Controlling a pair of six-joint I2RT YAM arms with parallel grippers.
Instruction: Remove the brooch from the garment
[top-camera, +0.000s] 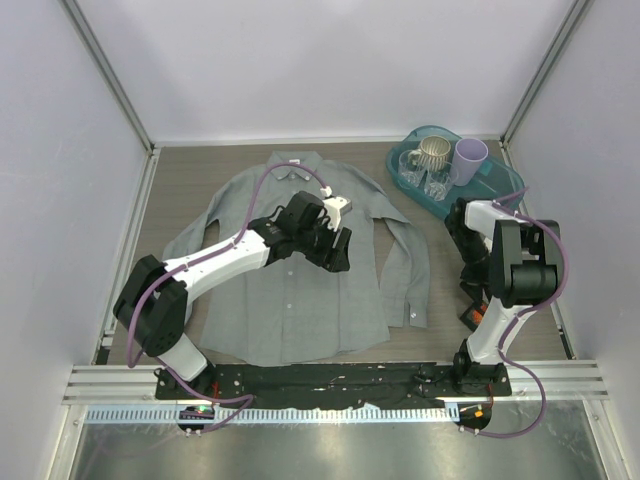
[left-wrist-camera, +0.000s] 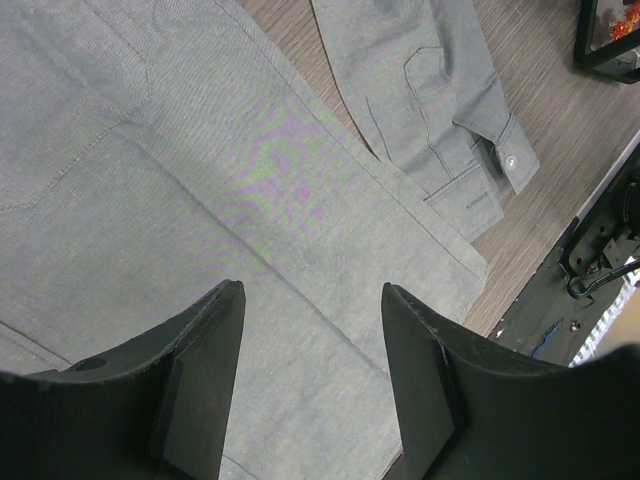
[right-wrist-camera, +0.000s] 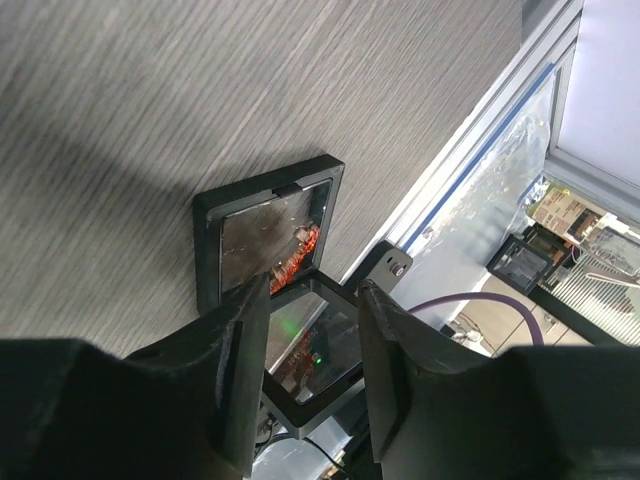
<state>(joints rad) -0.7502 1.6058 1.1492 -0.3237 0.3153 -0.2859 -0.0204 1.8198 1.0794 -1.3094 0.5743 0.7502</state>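
Observation:
The grey shirt (top-camera: 290, 280) lies spread flat on the table, collar to the far side. My left gripper (top-camera: 336, 248) hovers open and empty over its chest; in the left wrist view (left-wrist-camera: 310, 290) only plain fabric (left-wrist-camera: 250, 200) shows between the fingers, with a buttoned cuff (left-wrist-camera: 505, 160) to the right. The red-orange brooch (right-wrist-camera: 298, 252) lies inside an open black display case (right-wrist-camera: 215, 250) on the table right of the shirt; it also shows in the top view (top-camera: 467, 320) and the left wrist view (left-wrist-camera: 618, 32). My right gripper (right-wrist-camera: 313, 290) is open and empty just above the case.
A teal tray (top-camera: 505, 185) at the back right holds a metal mug (top-camera: 432, 152), a purple cup (top-camera: 470, 154) and two clear glasses (top-camera: 438, 182). The case's second hinged half (right-wrist-camera: 320, 345) sits near the table's front edge. White walls enclose the table.

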